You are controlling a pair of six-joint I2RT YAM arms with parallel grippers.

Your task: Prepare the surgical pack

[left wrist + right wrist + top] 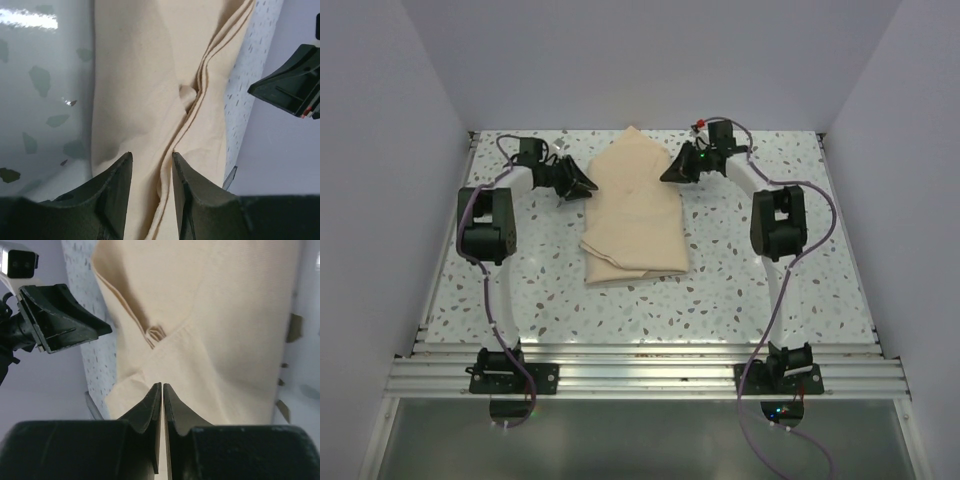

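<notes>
The speckled table (770, 290) is carrying one big thing, the surgical pack (635, 215). This tan sheet is lying half folded between the two sets of jaws, its peaked end reaching past them and its wider folded end trailing back toward the arm bases.

The left gripper (151, 157) is standing with its jaws partly apart and clamping nothing. The stacked edge of a fold is running straight up through the gap between them. The right gripper (161, 386) is facing it from the other side with its jaws closed. Its tips are hovering above the cloth, short of a diagonal fold edge, with no layer nipped between them.

Several layers are lying in line with the left jaws, so I am worrying that a close there could catch only the top ply. It could equally catch the whole stack and drag the pack sideways rather than turning one flap. If the right tips come down only pressing, any sweep could rumple the cloth ahead of them. If they take hold, a pull from both sides could tug the folds open.

Just beyond both sets of tips, a little bunched tuck (187, 94) is sitting in the seam. Folding over it could press in a lump. The two grippers are also pointing at each other across the narrow end, so reaching inward together is risking a knock.
</notes>
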